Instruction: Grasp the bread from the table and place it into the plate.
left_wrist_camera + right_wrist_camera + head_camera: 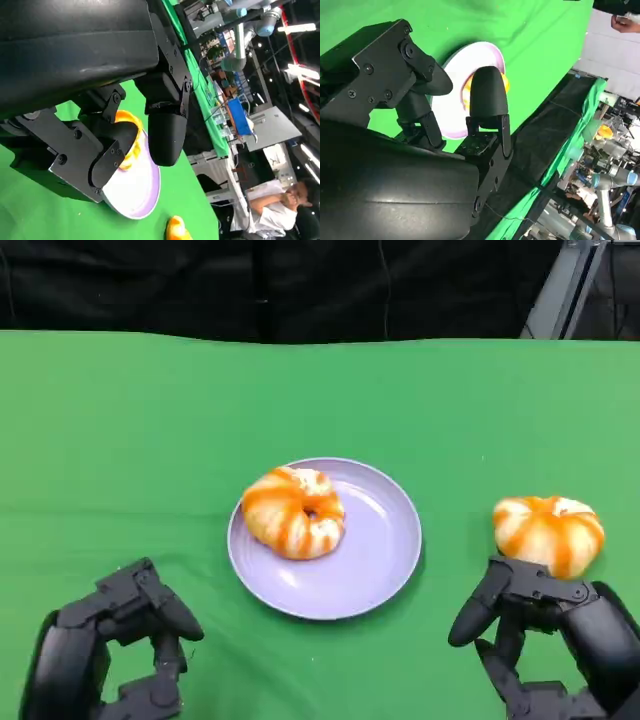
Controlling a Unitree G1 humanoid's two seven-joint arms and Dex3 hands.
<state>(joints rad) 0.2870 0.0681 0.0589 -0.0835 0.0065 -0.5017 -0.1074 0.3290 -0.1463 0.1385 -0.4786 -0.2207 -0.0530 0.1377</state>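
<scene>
A round orange-and-white bread (pixel 294 512) lies on the left part of the lilac plate (pixel 380 540) at the table's middle. A second bread of the same kind (pixel 549 531) sits on the green cloth to the plate's right. My right hand (pixel 545 635) is just in front of that second bread, fingers apart, holding nothing. My left hand (pixel 115 640) hovers at the near left, also empty with its fingers apart. In the left wrist view the plate (pixel 137 192) and its bread (pixel 131 140) show past my fingers (pixel 165 130). The right wrist view shows the plate (pixel 452 112) behind a fingertip (pixel 489 92).
Green cloth (pixel 120 440) covers the table up to a black backdrop at the far edge. A person (pixel 280 210) sits well beyond the table in the left wrist view, among lab benches and robot arms.
</scene>
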